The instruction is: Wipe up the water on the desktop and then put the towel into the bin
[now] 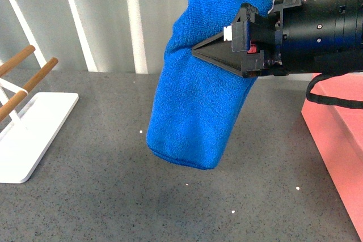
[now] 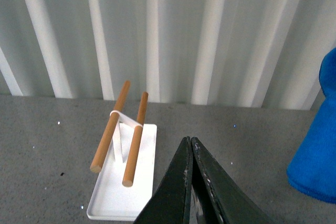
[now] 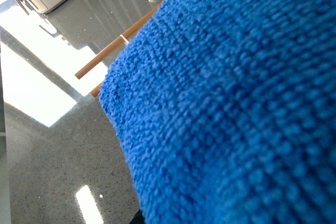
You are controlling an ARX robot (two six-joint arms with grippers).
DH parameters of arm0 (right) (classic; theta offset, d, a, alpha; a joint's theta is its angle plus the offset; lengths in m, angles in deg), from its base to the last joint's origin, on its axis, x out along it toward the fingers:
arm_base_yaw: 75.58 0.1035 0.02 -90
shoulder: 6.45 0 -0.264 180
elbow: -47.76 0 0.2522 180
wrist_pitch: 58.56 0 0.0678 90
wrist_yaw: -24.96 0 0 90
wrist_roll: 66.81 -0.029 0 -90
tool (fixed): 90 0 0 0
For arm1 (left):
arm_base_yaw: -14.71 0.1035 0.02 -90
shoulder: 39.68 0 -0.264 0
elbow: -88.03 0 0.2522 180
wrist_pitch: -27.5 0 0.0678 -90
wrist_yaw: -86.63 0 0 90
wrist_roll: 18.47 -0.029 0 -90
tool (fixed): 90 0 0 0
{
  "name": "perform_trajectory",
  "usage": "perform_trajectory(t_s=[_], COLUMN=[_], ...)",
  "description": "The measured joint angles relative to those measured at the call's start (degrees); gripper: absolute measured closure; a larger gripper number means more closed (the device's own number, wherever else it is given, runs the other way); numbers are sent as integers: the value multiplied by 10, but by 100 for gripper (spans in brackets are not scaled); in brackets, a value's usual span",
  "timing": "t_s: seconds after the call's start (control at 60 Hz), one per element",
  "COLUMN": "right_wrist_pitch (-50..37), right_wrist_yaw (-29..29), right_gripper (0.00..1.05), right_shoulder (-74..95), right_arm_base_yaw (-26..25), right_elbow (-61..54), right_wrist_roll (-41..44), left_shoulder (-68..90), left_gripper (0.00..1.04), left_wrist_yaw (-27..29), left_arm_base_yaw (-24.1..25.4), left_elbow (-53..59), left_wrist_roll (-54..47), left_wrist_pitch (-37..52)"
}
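Jaws of the right gripper (image 1: pixel 204 49) clamp the towel (image 1: pixel 193 111) near its top fold, the soft, light cloth drooping limply above the desktop (image 1: pixel 85 202), left of the bin (image 1: pixel 340 140); a high pinch looks apt. Left gripper (image 2: pixel 189 148) sits closed, empty, near the rack (image 1: pixel 39 123) at left.

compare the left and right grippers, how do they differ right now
The right gripper has its jaws clamped on the blue towel, which hangs above the desktop; the left gripper holds nothing, its jaws pressed together. The right gripper is near the pink bin; the left gripper points toward the white rack with wooden bars. Both are black and shut.
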Motion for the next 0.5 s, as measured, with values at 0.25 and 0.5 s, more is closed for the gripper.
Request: perform_trajectory(t_s=[0.25,0.5], right_wrist_pitch=[0,53], right_wrist_yaw=[0,-32], right_gripper=[100,100], right_shoulder=[6,49], right_arm_base_yaw=[0,-1], right_elbow=[-2,15], right_wrist_roll=[0,29], left_shoulder=[-23,-23], left_gripper=[101,57], left_wrist_yaw=[0,0], left_arm_base_yaw=[0,0], left_elbow=[0,0], left_wrist_roll=[0,0], left_wrist_pitch=[-8,-8])
